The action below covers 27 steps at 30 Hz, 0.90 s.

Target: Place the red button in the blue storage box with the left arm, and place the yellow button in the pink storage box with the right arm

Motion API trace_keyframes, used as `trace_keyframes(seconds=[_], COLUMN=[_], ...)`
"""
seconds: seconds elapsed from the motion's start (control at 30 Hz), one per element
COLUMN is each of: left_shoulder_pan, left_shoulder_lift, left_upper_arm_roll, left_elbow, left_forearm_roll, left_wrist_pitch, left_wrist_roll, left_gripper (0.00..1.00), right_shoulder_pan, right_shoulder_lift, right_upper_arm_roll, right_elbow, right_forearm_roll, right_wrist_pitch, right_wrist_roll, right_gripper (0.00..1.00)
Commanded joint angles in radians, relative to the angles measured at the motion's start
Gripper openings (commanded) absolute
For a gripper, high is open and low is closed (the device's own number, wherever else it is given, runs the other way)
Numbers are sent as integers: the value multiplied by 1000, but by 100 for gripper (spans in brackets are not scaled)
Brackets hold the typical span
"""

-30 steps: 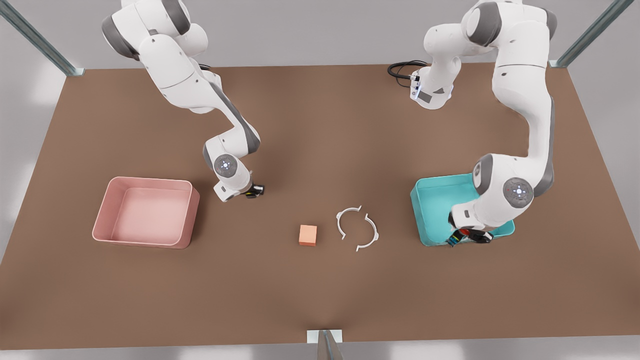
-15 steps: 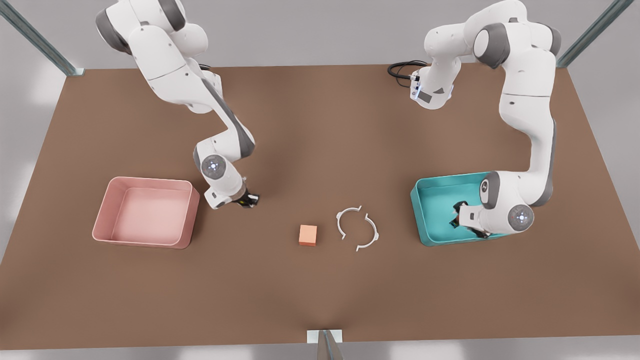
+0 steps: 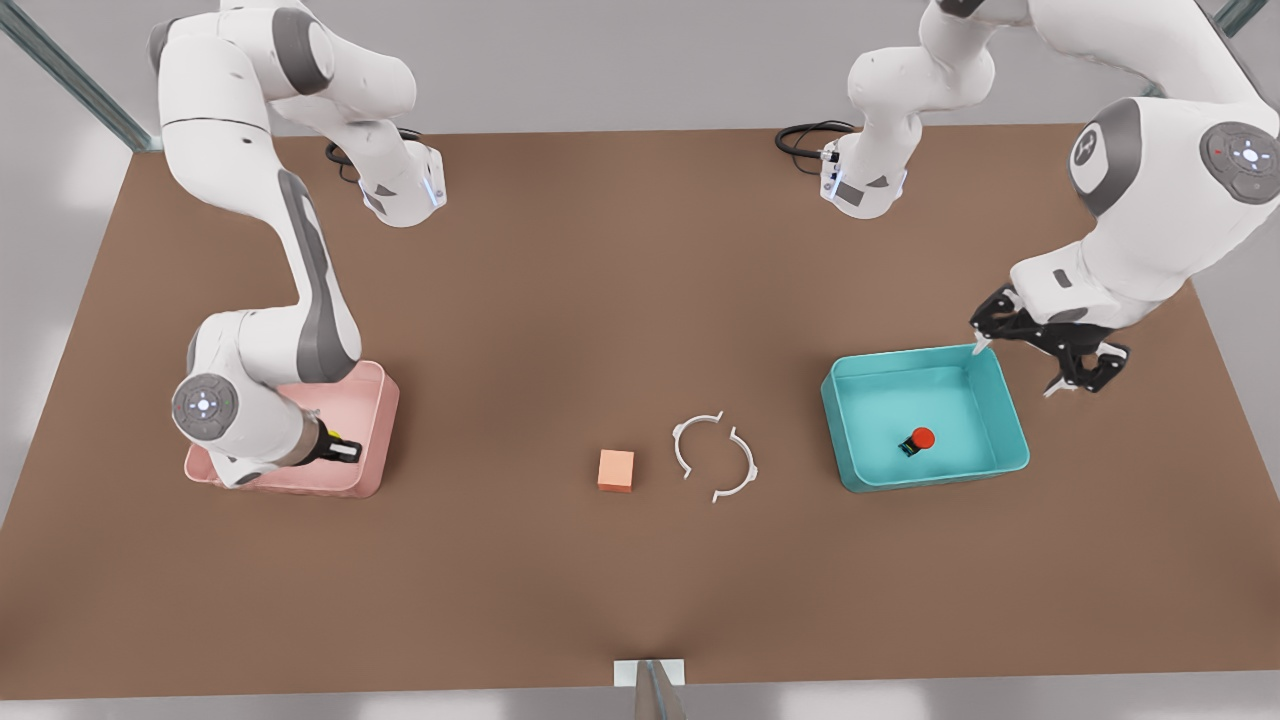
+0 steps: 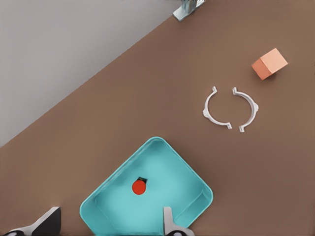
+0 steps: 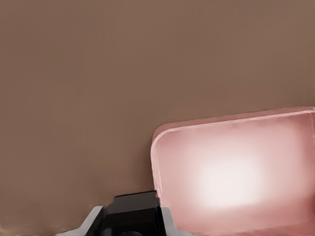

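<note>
- Both arms: glossy white shells with grey joint bands.
- Round grey joint caps carry small lit dots.
- Black fingers; black cables coil at each base.

Front view high above my table (image 3: 640, 600), looking steeply down at both my arms, my left wrist view high over the blue storage box (image 4: 197, 184), sharing it (image 3: 850, 470) with the front, my right wrist view close beside the pink storage box (image 5: 157, 147).

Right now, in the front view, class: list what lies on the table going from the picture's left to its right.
pink storage box → orange cube → white ring halves → blue storage box, which holds the red button.
</note>
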Motion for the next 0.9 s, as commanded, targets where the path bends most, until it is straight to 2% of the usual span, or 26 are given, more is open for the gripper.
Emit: trace_keyframes(seconds=[0.0,0.07,0.17,0.23,0.27,0.43,0.53,0.57,0.63,0.7,0.87], left_shoulder_pan=[-51,-166,-174,-176,-174,-174,-174,-174,-174,-174,-174], left_shoulder_lift=[-15,-10,5,43,74,102,99,100,100,100,100], left_upper_arm_roll=[34,144,160,158,158,158,157,157,157,157,157], left_elbow=[-3,0,6,31,64,86,86,86,86,86,86], left_forearm_roll=[-6,-3,-37,-35,-35,-35,-35,-35,-35,-35,-35], left_wrist_pitch=[-89,-84,-58,-50,-50,-52,-58,-57,-53,-53,-53], left_wrist_roll=[-653,-699,-705,-702,-701,-698,-698,-698,-698,-698,-698], left_gripper=[100,100,100,100,100,100,100,100,100,100,100], right_shoulder_pan=[-11,-40,-86,-90,-90,-96,-87,-86,-86,-23,-17], right_shoulder_lift=[-29,-47,-41,-37,-37,-37,-50,-93,-191,-254,-210], right_upper_arm_roll=[0,2,2,2,2,2,49,74,94,72,68], right_elbow=[-56,-122,-181,-193,-193,-185,161,218,210,212,206], right_forearm_roll=[-8,-8,-10,-10,-10,-10,13,10,21,-26,-25], right_wrist_pitch=[-153,-131,-47,-39,-39,-42,-82,-104,-202,-235,-271], right_wrist_roll=[-372,-373,-424,-426,-427,-432,-404,-401,-329,-194,-185], right_gripper=[47,47,48,91,100,100,100,100,100,100,100])
